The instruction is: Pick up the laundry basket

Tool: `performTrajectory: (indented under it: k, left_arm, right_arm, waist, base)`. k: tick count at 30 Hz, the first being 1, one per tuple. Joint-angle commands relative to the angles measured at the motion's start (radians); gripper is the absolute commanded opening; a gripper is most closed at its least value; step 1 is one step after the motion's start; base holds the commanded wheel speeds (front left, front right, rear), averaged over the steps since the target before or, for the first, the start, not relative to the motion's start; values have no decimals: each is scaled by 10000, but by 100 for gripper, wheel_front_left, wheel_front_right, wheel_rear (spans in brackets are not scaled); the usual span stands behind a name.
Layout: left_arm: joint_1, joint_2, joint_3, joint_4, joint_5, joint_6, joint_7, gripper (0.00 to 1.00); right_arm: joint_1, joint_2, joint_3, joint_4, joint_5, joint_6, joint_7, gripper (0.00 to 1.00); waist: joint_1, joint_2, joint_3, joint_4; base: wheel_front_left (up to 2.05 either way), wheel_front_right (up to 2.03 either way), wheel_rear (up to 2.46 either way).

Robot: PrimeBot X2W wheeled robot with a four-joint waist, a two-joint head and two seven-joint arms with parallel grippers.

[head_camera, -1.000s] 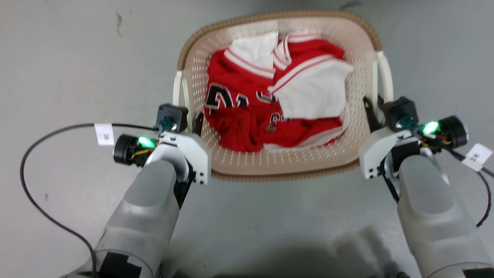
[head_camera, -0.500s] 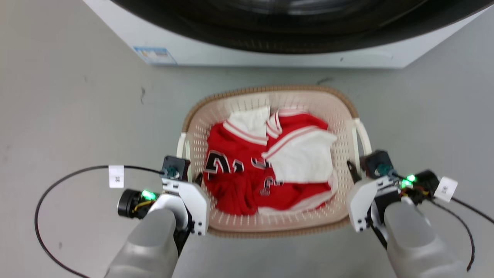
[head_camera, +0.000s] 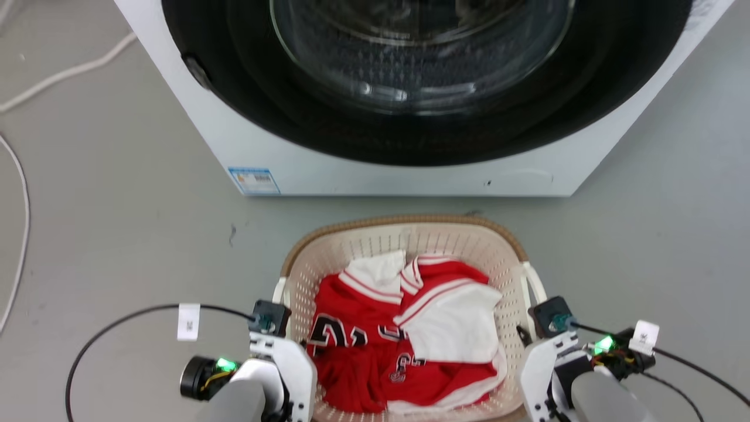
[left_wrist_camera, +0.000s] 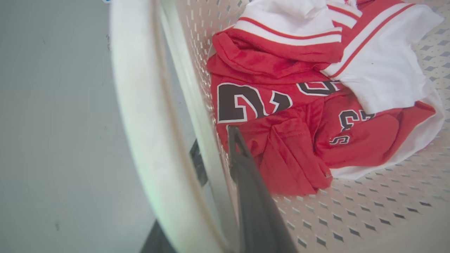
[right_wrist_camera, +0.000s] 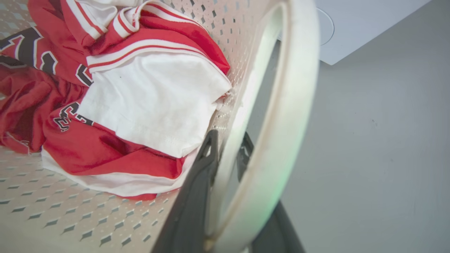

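Left wrist view: claw [left_wrist_camera: 213, 142] straddles laundry basket [left_wrist_camera: 351, 218] wall.

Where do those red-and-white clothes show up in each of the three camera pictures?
Head view: the red-and-white clothes lie at bottom centre, inside the laundry basket.
Left wrist view: upper right.
Right wrist view: upper left.
Shared landmark: the laundry basket's perforated cream wall, which surrounds them in every view.

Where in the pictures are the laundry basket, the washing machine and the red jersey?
laundry basket [head_camera: 404, 221]: head view, brown far rim.
washing machine [head_camera: 381, 179]: head view, white front panel below door.
red jersey [left_wrist_camera: 253, 66]: left wrist view, red cloth above the number.
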Motion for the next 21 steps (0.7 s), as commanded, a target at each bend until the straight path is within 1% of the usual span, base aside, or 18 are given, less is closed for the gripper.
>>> performTrajectory:
  k: [1,7,14,21]
  left_arm:
    - [139,331,-100,-36,-65,-17,-32,0]
    - [771,380,-473,-33,-387,-17,189,0]
    - [1406,343,-889,-40,-711,-17,398,0]
    - [1883,400,-1165,-35,-1042,-17,643,0]
  right_arm:
    - [357,-261,348,119,121,28,168,0]
    - [999,-260,1296,141,855,29,628,0]
    - [1677,-237,2085,99,1517,37,1053,0]
    - [2014,-237,2581,65,1943,37,1304,0]
  waist:
    - [2,-1,-639,-100]
    - [2,-1,-1575,-209]
    - [2,-1,-2527,-244]
    - [2,-1,-2959,-278]
  base:
    - [0,0,0]
    - [0,0,0]
    - [0,0,0]
    - [0,0,0]
